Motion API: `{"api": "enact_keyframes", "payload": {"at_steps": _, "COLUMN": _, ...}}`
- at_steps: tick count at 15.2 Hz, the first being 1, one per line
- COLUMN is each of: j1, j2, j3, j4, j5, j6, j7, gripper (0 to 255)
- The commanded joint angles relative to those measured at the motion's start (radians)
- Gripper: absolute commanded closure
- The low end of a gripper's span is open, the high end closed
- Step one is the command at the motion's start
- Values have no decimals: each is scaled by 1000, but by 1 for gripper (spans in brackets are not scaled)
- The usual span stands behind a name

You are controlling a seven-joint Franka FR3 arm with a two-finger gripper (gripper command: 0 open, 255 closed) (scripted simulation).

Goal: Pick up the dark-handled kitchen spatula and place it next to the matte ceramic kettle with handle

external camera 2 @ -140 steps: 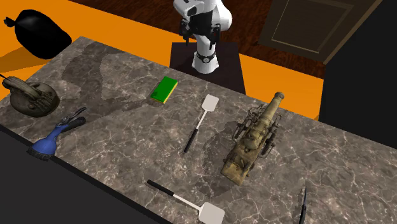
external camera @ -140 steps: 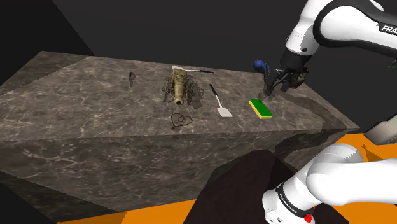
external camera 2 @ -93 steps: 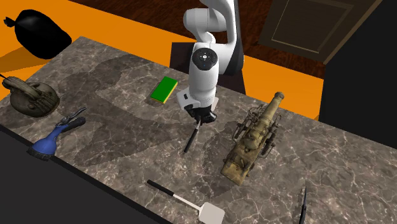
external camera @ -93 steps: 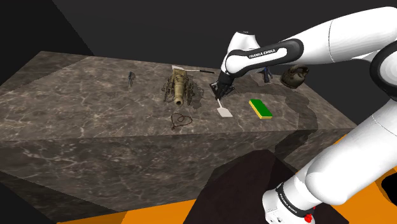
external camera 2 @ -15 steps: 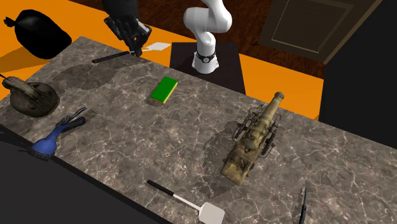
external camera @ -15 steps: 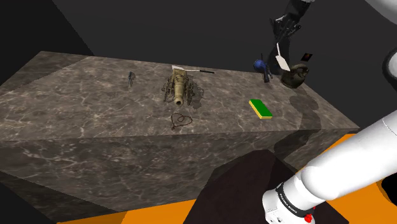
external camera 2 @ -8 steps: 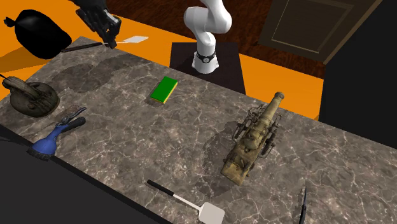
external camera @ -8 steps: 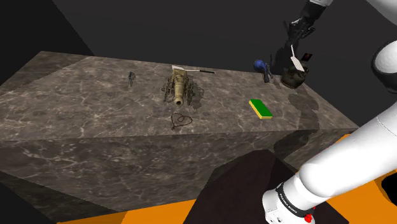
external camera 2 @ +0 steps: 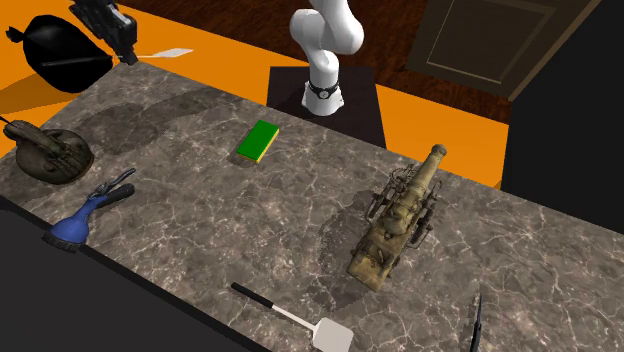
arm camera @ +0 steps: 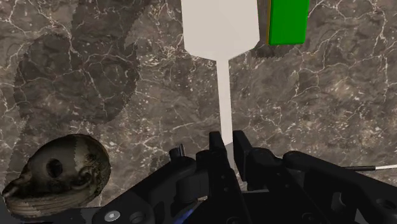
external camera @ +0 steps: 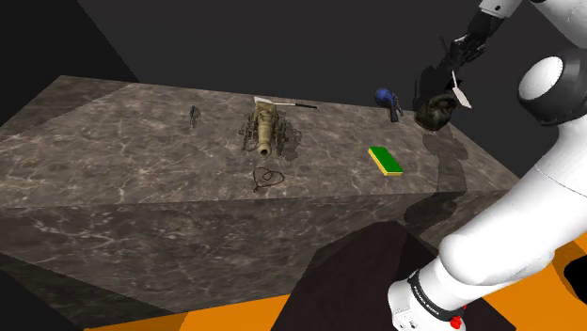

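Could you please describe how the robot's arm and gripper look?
The arm is white, built of rounded tubular links with dark joint bands and a small red dot near its base. The gripper is all black, with two blocky fingers.

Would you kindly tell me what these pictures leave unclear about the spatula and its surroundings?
The flat white-bladed spatula: in the wrist view its handle is hidden inside the black jaws, and the picture's edge cuts its blade.
The green rectangular sponge: wrist view, cut off by the edge.
The small dark slender object: shoulder view, too small to identify.
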Motion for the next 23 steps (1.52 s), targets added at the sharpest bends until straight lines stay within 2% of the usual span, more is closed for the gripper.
{"api": "enact_keyframes", "payload": {"at_steps": 1, "j1": -39, "j2": 47, "j3": -24, "j4": 58, "j5": 28, "j6": -19, "j7": -54, "gripper": 255}}
{"api": "enact_keyframes", "payload": {"at_steps": 4, "j1": -118, "j2": 144, "j3": -55, "j4": 182, "j5": 87, "j6": -61, "j7": -136, "gripper": 255}}
{"api": "enact_keyframes", "payload": {"at_steps": 7, "j1": -226, "j2": 270, "j3": -72, "j4": 359, "j5": 163, "j6": -127, "j7": -209, "gripper": 255}}
{"api": "enact_keyframes", "payload": {"at_steps": 8, "j1": -274, "j2": 323, "j3": -73, "j4": 442, "j5": 195, "j6": -160, "j7": -228, "gripper": 255}}
{"api": "enact_keyframes", "payload": {"at_steps": 10, "j1": -397, "j2": 460, "j3": -54, "j4": 680, "j5": 268, "j6": -259, "j7": -245, "gripper": 255}}
{"api": "enact_keyframes", "payload": {"at_steps": 12, "j1": -327, "j2": 376, "j3": -70, "j4": 495, "j5": 222, "j6": -164, "j7": -258, "gripper": 255}}
{"api": "enact_keyframes", "payload": {"at_steps": 14, "j1": -288, "j2": 330, "j3": -80, "j4": 387, "j5": 197, "j6": -103, "j7": -262, "gripper": 255}}
{"api": "enact_keyframes", "payload": {"at_steps": 18, "j1": -239, "j2": 269, "j3": -86, "j4": 232, "j5": 163, "j6": -7, "j7": -264, "gripper": 255}}
{"api": "enact_keyframes", "payload": {"at_steps": 23, "j1": -202, "j2": 219, "j3": -88, "j4": 88, "j5": 135, "j6": 90, "j7": -262, "gripper": 255}}
